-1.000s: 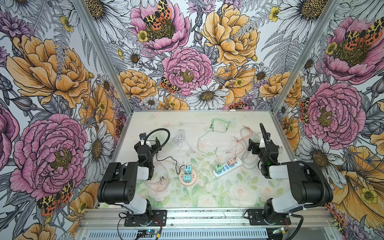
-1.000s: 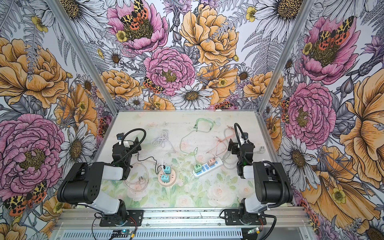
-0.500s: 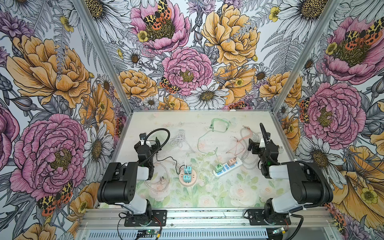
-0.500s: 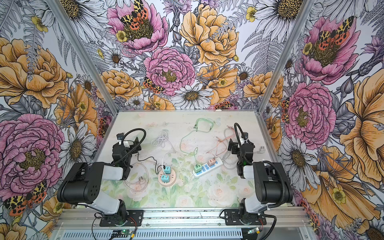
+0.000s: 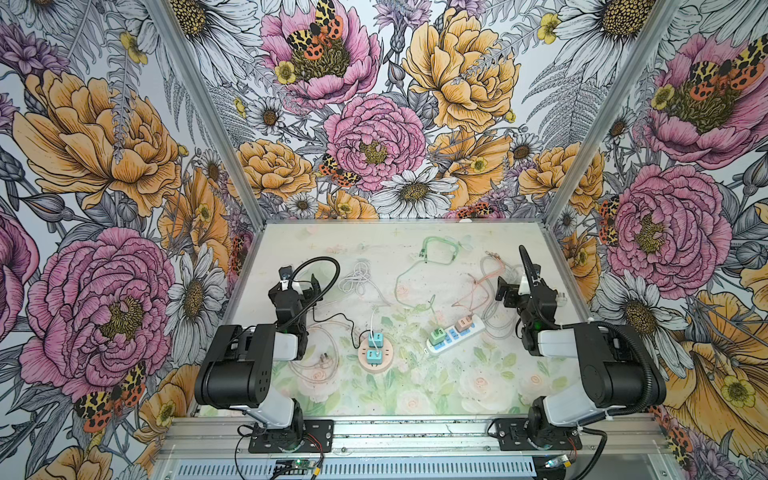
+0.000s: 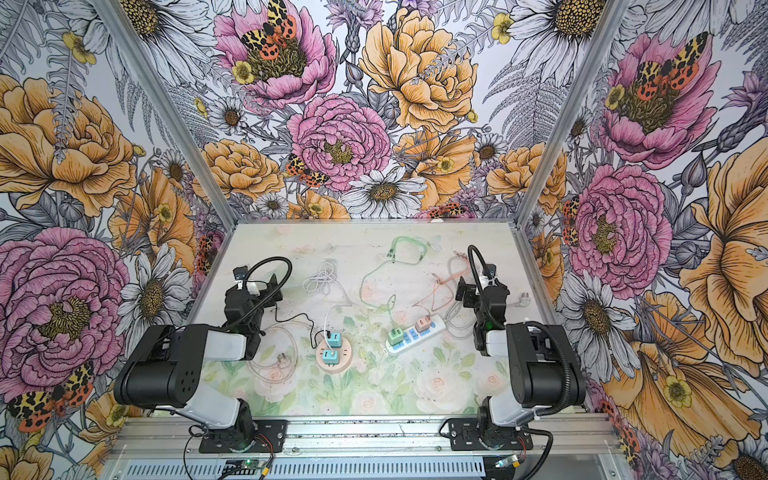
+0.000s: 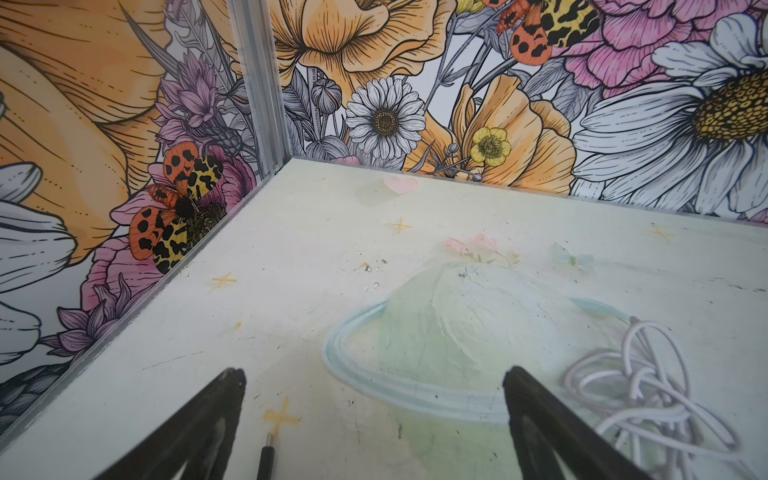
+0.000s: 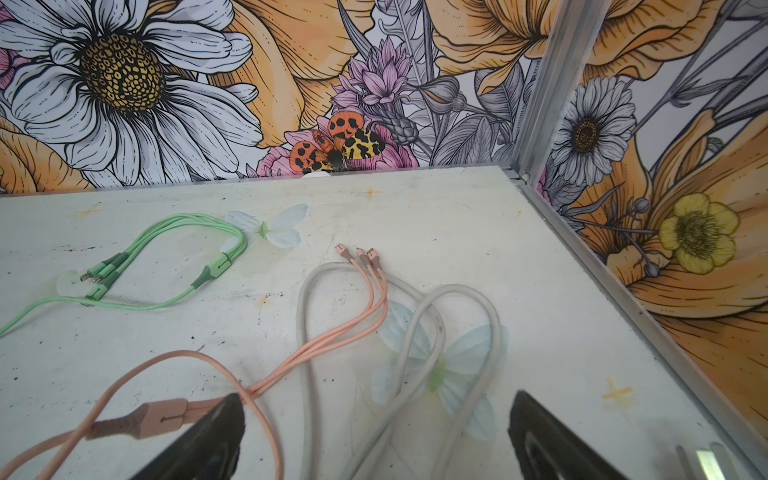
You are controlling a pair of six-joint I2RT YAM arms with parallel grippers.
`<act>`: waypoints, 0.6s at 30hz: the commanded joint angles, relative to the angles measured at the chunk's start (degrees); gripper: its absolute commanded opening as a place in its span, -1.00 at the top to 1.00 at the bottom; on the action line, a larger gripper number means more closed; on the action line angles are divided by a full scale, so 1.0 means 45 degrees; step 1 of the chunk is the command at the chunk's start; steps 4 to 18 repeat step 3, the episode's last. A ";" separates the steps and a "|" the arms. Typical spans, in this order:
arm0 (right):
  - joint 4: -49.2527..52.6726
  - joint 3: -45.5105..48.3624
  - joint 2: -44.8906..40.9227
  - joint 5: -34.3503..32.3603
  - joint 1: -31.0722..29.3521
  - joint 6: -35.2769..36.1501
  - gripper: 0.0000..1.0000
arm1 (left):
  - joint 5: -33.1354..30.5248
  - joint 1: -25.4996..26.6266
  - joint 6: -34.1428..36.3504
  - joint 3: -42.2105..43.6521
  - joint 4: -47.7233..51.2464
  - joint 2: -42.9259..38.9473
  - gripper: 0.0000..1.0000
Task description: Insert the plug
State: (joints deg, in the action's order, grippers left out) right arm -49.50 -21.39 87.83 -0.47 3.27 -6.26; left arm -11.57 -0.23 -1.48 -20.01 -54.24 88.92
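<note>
A loose plug [image 5: 325,358] on a clear cable lies on the table beside my left arm, left of the round wooden socket [image 5: 376,365] that carries two teal chargers. A white power strip [image 5: 455,338] holds a green and a pink charger. A second plug [image 5: 561,298], white on a grey cable, lies near the right wall; its prongs [image 8: 702,457] show in the right wrist view. My left gripper [image 7: 374,376] is open over bare table. My right gripper [image 8: 376,401] is open above the grey cable [image 8: 415,332], holding nothing.
A coiled white cable [image 7: 636,386] lies by the left gripper, and a black cable tip [image 7: 266,453] sits between its fingers. The green cable [image 8: 166,257] and the pink three-headed cable [image 8: 365,282] sprawl toward the back. Flowered walls close in on three sides.
</note>
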 commanded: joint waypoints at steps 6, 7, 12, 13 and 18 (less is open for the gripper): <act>-0.0133 -0.0214 0.0057 -0.0262 -0.0140 0.0227 -0.99 | 0.0052 0.0089 0.0152 -0.0212 -0.0171 -0.0035 -0.97; -0.0133 -0.0214 0.0057 -0.0262 -0.0140 0.0227 -0.99 | 0.0052 0.0089 0.0152 -0.0212 -0.0171 -0.0035 -0.97; -0.0133 -0.0214 0.0057 -0.0262 -0.0140 0.0227 -0.99 | 0.0052 0.0089 0.0152 -0.0212 -0.0171 -0.0035 -0.97; -0.0133 -0.0214 0.0057 -0.0262 -0.0140 0.0227 -0.99 | 0.0052 0.0089 0.0152 -0.0212 -0.0171 -0.0035 -0.97; -0.0133 -0.0214 0.0057 -0.0262 -0.0140 0.0227 -0.99 | 0.0052 0.0089 0.0152 -0.0212 -0.0171 -0.0035 -0.97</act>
